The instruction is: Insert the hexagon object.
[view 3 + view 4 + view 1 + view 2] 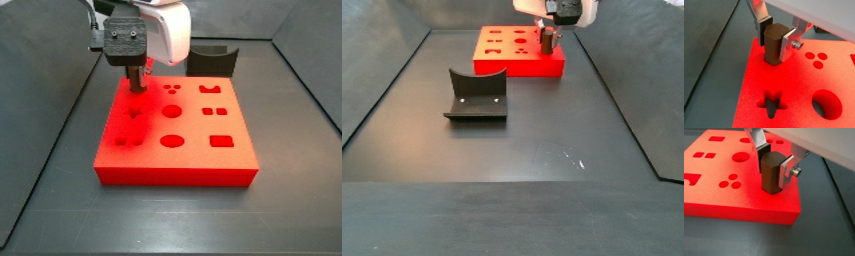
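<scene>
The hexagon object point(771, 174) is clamped upright between the fingers point(789, 172) of the hand point(777, 39), its lower end touching or sunk into the top of the red block point(187, 165) near one block corner. The block is placed toward the far edge of the desk point(543, 190) in a side view. Whether a hole lies beneath cannot be told. If the peg is misaligned or tilted, jamming against the surface is likely, and slipping in the grip.
</scene>
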{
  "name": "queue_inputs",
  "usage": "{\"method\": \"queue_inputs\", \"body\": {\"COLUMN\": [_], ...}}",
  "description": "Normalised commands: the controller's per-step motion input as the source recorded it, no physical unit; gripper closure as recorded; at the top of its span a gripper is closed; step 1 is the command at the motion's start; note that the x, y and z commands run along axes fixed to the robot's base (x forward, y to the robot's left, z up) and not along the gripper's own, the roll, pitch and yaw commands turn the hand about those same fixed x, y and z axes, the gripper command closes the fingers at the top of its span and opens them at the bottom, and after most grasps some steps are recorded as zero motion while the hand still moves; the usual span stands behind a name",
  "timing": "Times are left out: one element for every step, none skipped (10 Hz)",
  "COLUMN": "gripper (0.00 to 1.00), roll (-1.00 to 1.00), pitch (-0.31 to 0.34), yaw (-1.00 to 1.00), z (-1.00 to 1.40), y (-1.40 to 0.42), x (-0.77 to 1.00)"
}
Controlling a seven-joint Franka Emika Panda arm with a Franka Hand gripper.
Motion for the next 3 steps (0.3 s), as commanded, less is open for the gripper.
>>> {"method": "queue_inputs", "body": {"gripper": [1.0, 1.0, 1.0], "roll": [0.11, 0.0, 0.0], "pitch": [0.011, 0.0, 0.0], "yaw": [-0.08, 0.0, 0.0], "z": [-0.05, 0.0, 0.0], "y": [-0.01, 0.0, 0.0], "x": [-0.01, 0.0, 0.0]}}
